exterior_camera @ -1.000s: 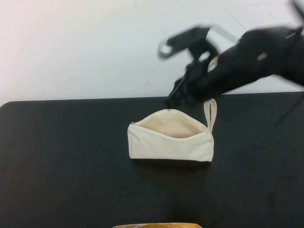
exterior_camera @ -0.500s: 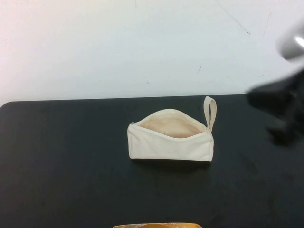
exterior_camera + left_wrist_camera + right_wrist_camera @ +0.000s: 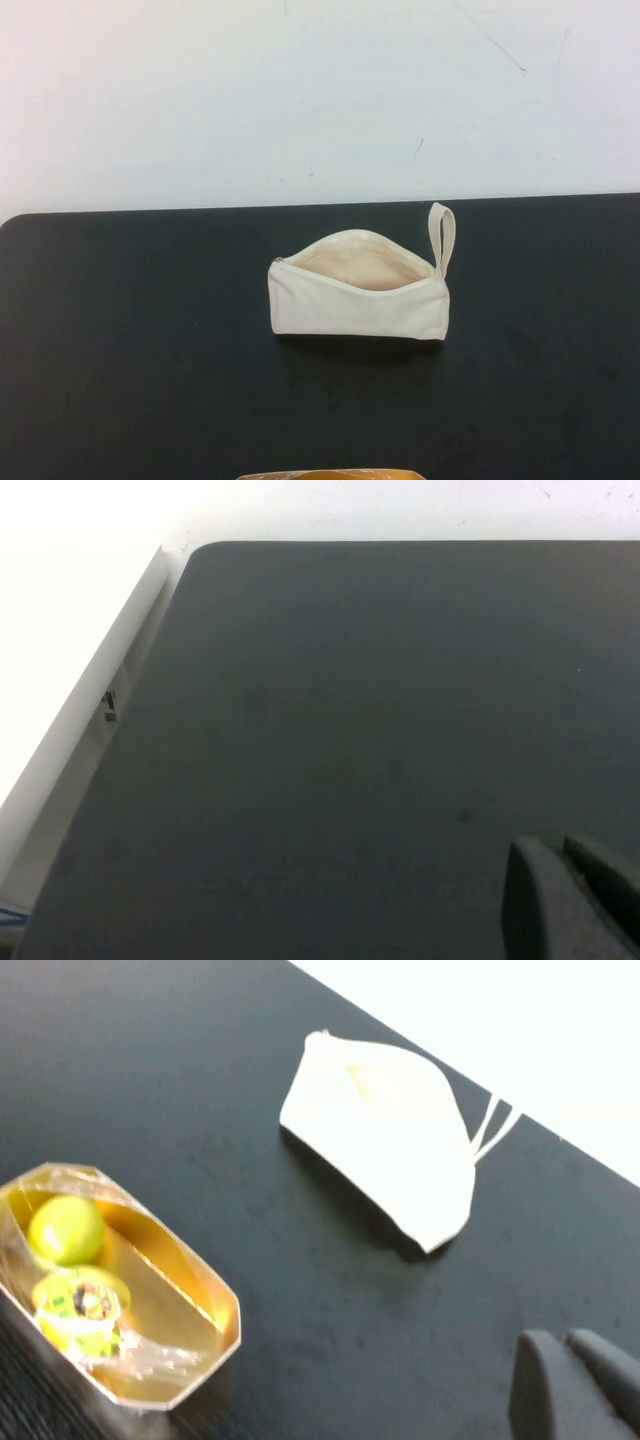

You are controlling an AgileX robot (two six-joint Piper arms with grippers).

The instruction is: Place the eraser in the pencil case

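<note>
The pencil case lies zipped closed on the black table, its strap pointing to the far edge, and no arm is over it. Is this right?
Not quite: the pencil case is open, its peach lining visible in the high view. The rest holds. The left gripper and the right gripper appear only in their wrist views, away from it.

A: The high view looks down from the robot's side at the black surface point(image 3: 120, 350) and the pencil case point(image 3: 358, 300).
B: And the right wrist camera?
A: It shares that pencil case, closer; the left wrist camera sees only surface.
</note>
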